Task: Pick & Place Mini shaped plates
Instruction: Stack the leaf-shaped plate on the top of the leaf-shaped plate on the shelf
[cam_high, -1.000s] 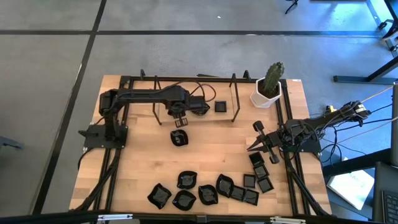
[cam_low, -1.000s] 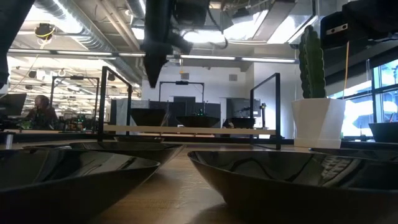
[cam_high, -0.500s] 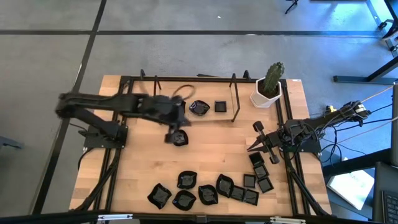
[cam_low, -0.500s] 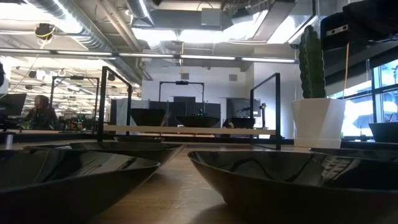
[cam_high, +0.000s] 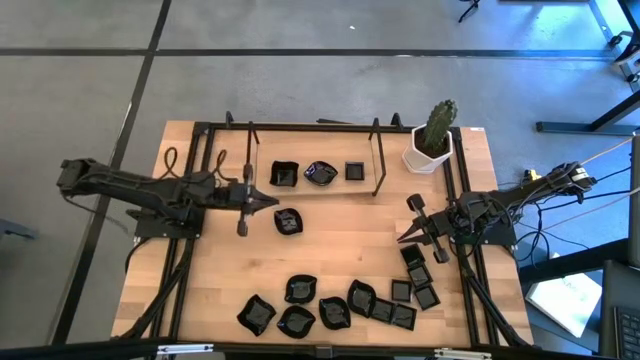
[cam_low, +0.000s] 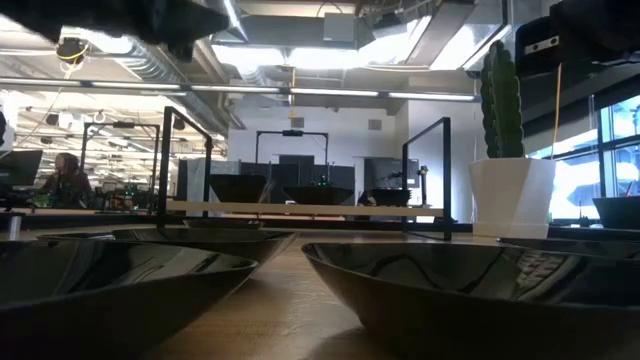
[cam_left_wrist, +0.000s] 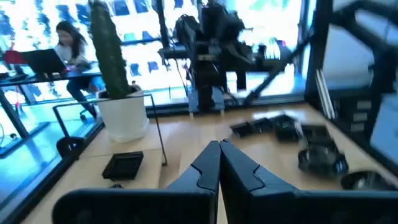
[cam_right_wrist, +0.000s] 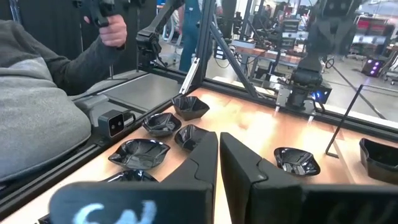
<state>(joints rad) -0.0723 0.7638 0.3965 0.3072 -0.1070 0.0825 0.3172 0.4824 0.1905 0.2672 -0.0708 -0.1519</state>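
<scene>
Scattering across the wooden table (cam_high: 340, 240), mini shaped plates (cam_high: 330, 310) lie

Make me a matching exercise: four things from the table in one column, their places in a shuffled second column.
1. left gripper
2. right gripper
3. cactus pot
4. square plate

A. far right corner of the table
B. inside the black frame at the far edge
C. beside a lone plate mid-table
D. above the square plates at the right edge

Pairs: 1-C, 2-D, 3-A, 4-B
</scene>
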